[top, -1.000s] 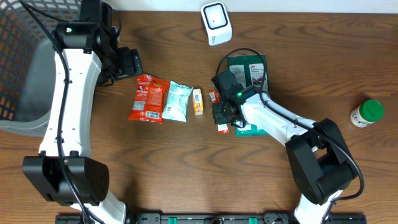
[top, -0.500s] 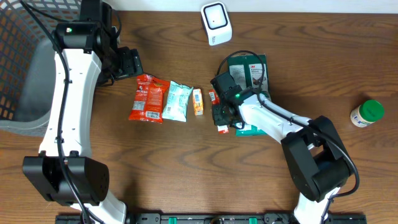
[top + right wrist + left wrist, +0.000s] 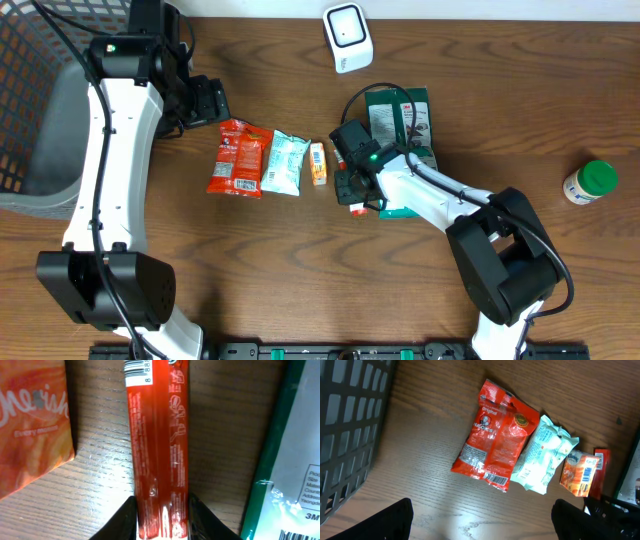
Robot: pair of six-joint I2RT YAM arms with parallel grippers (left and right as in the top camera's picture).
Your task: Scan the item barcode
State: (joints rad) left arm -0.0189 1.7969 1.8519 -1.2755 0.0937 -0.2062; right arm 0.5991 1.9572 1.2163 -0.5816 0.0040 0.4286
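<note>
Barely begun: right claw (image 3: pixel 162 522), part open, straddles the slim red stick packet (image 3: pixel 160 435) flat on the brown wooden bench (image 3: pixel 250 260) (barcode (image 3: pixel 135 370) upward), well apart from the white boxy scanner (image 3: pixel 347 37); scanning remains. Left claw (image 3: pixel 485 520) gapes empty.

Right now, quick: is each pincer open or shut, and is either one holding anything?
Left pincer: open, holding nothing.
Right pincer: part open around the thin red packet, not yet holding it.
</note>
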